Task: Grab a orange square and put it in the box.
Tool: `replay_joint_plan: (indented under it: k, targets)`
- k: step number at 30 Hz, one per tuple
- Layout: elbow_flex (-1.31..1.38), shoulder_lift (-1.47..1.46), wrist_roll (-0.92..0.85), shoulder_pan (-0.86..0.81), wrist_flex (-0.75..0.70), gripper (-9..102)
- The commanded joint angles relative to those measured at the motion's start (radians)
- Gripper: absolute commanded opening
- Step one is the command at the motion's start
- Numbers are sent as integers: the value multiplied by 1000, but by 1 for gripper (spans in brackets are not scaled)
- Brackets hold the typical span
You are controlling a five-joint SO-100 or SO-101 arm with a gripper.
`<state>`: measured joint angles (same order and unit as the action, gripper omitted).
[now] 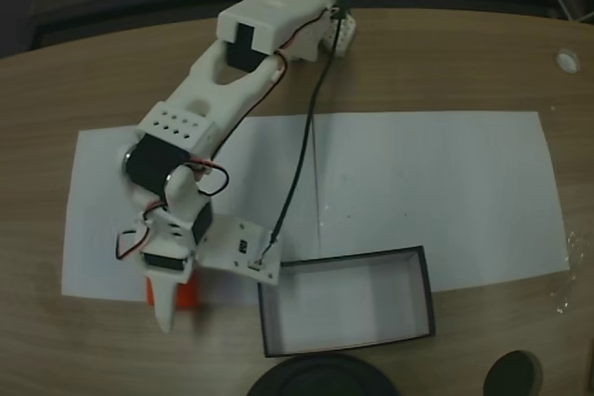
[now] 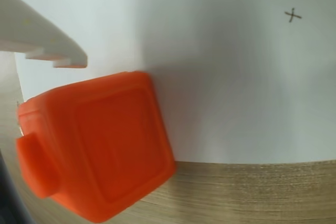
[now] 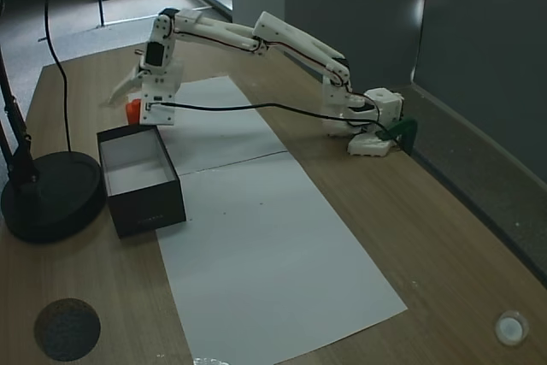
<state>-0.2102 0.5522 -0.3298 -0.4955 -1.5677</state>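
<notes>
One orange square (image 2: 97, 148) sits at the paper's (image 2: 226, 77) edge, half over the bare desk (image 2: 252, 192), at nine o'clock from the box (image 1: 348, 308) in a fixed view. We lower our hand (image 1: 165, 299) around it; the fingers are wide open.

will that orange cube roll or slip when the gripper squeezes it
The orange square probably won't roll: its faces are flat, with only the edges rounded. It looks like stiff moulded plastic, so it should hold its shape under a squeeze. The smooth sides could slip a little in the gripper. Small, it is likely light, and may slide across the paper if nudged.
</notes>
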Motion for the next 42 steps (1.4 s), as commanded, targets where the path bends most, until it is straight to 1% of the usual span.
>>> replay_joint_plan:
  k: [1, 3, 5, 7, 10, 12, 20, 23, 26, 29, 31, 36, 42]
  targets:
    - [38, 15, -14, -25, 18, 45]
    - [37, 15, -18, -31, 26, 45]
    - [32, 14, -40, -31, 23, 40]
    - [32, -3, -46, -29, 21, 32]
    - [37, -41, -46, -29, 23, 14]
    - [44, -69, -51, -28, 26, 8]
    - [49, -69, -69, -23, 25, 7]
    - [94, 11, -66, -23, -3, 7]
    - [173, 127, -66, -20, -71, 7]
    - [244, 256, -66, 6, -144, 7]
    - [245, 345, -49, 32, -161, 7]
    - [135, 541, 40, 123, -161, 7]
    - [-104, 701, 129, 302, -161, 7]
